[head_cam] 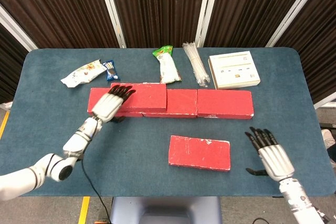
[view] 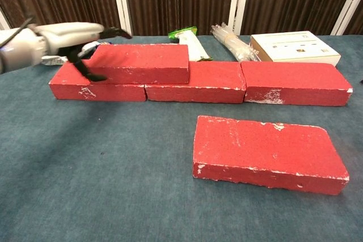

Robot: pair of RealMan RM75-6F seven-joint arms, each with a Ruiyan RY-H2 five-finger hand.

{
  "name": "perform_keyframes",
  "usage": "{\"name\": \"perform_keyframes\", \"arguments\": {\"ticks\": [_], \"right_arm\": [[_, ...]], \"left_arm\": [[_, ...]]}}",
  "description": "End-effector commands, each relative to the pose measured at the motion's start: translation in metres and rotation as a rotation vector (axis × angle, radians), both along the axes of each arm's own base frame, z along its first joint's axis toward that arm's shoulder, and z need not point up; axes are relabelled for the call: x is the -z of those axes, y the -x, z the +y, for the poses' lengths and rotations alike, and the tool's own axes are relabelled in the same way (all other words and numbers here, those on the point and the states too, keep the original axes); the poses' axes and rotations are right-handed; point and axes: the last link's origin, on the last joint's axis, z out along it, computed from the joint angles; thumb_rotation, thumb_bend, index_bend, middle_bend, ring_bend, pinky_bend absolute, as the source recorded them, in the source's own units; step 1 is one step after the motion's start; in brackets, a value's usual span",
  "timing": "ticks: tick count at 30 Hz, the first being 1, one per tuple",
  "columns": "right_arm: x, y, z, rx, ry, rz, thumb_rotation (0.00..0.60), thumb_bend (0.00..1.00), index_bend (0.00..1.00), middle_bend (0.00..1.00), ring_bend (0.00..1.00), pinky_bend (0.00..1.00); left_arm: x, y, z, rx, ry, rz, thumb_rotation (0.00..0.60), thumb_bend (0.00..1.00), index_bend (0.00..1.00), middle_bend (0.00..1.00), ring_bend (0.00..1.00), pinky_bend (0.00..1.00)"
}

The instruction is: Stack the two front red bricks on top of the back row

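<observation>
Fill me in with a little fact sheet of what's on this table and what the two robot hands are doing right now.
Back row: three red bricks end to end on the blue table
Stacked brick: lies on top of the row's left part
Front brick: lies flat alone, nearer the robot, not yet stacked
Left hand: at the stacked brick's left end, holding nothing; contact unclear
Right hand: open, fingers spread, right of the front brick, apart from it
Behind the row: snack packets, green-topped packet, clear wrapped bundle, white box
</observation>
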Motion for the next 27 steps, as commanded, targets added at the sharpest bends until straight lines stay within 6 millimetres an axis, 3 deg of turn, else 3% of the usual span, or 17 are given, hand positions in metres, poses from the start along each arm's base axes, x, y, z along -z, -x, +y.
{"name": "perform_keyframes", "arguments": {"ticks": [1,5,10,27], "right_arm": [[0.023,-0.010,-0.003,-0.018,-0.086,-0.047,0.556,0.15,0.00,0.00,0.00,0.00],[0.040,-0.027,-0.007,-0.044,-0.150,-0.073,0.554,0.15,0.00,0.00,0.00,0.00],[0.059,-0.048,-0.014,-0.052,-0.189,-0.089,0.554,0.15,0.00,0.00,0.00,0.00],[0.108,-0.089,-0.049,-0.002,-0.263,-0.055,0.558,0.15,0.01,0.01,0.00,0.00]], "left_arm": [[-0.037,0.075,-0.093,-0.054,-0.057,0.045,0.600,0.29,0.00,0.00,0.00,0.05],[-0.051,0.109,-0.123,-0.139,-0.103,-0.004,0.600,0.30,0.00,0.00,0.00,0.04],[-0.059,0.136,-0.139,-0.200,-0.132,-0.050,0.600,0.29,0.00,0.00,0.00,0.04],[-0.067,0.163,-0.141,-0.245,-0.190,-0.099,0.600,0.30,0.00,0.00,0.00,0.04]]}}
